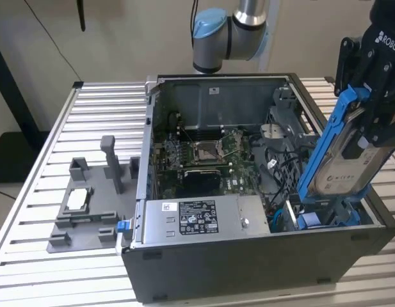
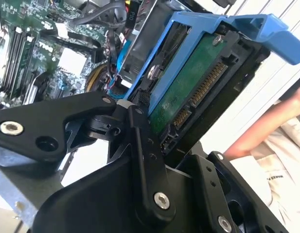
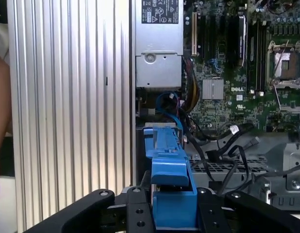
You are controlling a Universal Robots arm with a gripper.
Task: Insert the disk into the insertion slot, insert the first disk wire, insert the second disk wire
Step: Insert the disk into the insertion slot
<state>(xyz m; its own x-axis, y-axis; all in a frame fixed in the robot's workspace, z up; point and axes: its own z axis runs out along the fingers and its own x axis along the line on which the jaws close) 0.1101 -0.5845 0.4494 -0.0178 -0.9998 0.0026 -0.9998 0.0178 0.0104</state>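
Observation:
The disk [image 1: 341,160], silver-grey in a bright blue carrier, stands steeply tilted at the front corner of the open computer case, on the exterior view's right. My gripper [image 1: 371,121] is shut on its upper part. Its lower end is still above the insertion slot [image 1: 325,211] in the dark drive cage. In the first wrist view the carrier [image 3: 167,165] runs edge-on between the gripper [image 3: 169,216] fingers. The second wrist view faces the disk's green circuit side [image 2: 188,92] and its connector. Blue cables [image 3: 167,104] and black cables [image 3: 208,143] lie loose beside the cage.
The grey labelled power-supply box [image 1: 197,217] fills the case's front; the motherboard [image 1: 203,157] lies behind it. A grey fixture [image 1: 88,204] stands on the slatted table [image 1: 31,211] on the exterior view's left. A person's arm [image 2: 266,126] is close beside the case.

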